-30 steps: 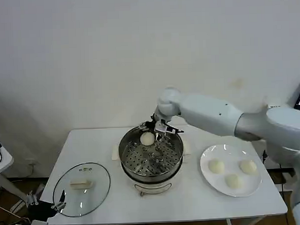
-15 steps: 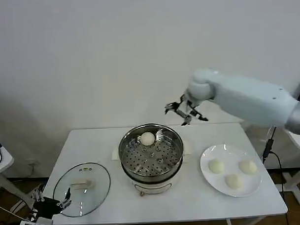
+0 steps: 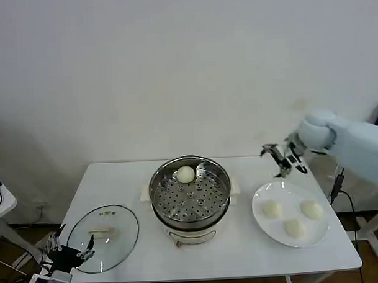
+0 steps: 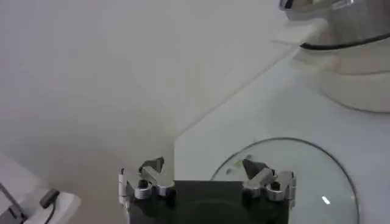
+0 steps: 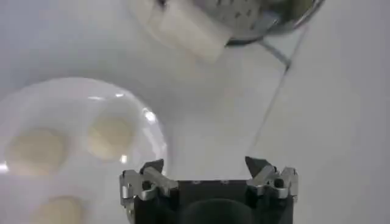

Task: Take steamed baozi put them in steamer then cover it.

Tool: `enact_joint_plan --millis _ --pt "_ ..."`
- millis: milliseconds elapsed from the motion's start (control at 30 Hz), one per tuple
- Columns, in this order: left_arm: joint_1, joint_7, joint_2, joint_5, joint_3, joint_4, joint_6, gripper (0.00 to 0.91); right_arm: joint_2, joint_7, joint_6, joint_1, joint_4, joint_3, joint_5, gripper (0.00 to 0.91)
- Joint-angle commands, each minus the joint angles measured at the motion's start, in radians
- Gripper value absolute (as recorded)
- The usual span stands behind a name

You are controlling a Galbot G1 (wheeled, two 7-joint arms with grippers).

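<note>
Head view showed one baozi (image 3: 186, 174) on the steamer (image 3: 190, 194) tray at the table's (image 3: 135, 187) middle, three more (image 3: 272, 209) on the plate (image 3: 266, 229) near the right edge. My right jaws (image 3: 281, 161) hung wide open and empty above the plate's far rim. Pinching hard could dent a soft bun. My left jaws (image 3: 71, 250) waited open by the glass lid (image 3: 121, 240).

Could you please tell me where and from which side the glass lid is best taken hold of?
Grip the round glass lid by the cream block handle at its centre, coming straight down from above. The lid lies flat on the white table, so its thin rim gives little purchase. The open left gripper waits beside its edge.
</note>
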Motion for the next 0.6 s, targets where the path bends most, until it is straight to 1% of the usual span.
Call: enact_joint_plan --millis 33,333,600 --pt "-0.002 0.0 0.008 0.001 0.003 0.001 0.0 0.907 -0.071 0.005 -0.106 -0.181 -0.009 0.068 0.037 0.907" --pt "0.002 0.002 0.0 0.007 0.002 0.006 0.001 0.907 0.047 -0.003 -0.129 -0.258 -0.083 0.099 0.029 0.907" --pt "0.006 0.005 -0.004 0.006 -0.01 0.004 0.002 0.907 0.1 -0.005 -0.137 -0.298 -0.123 0.113 0.017 0.907"
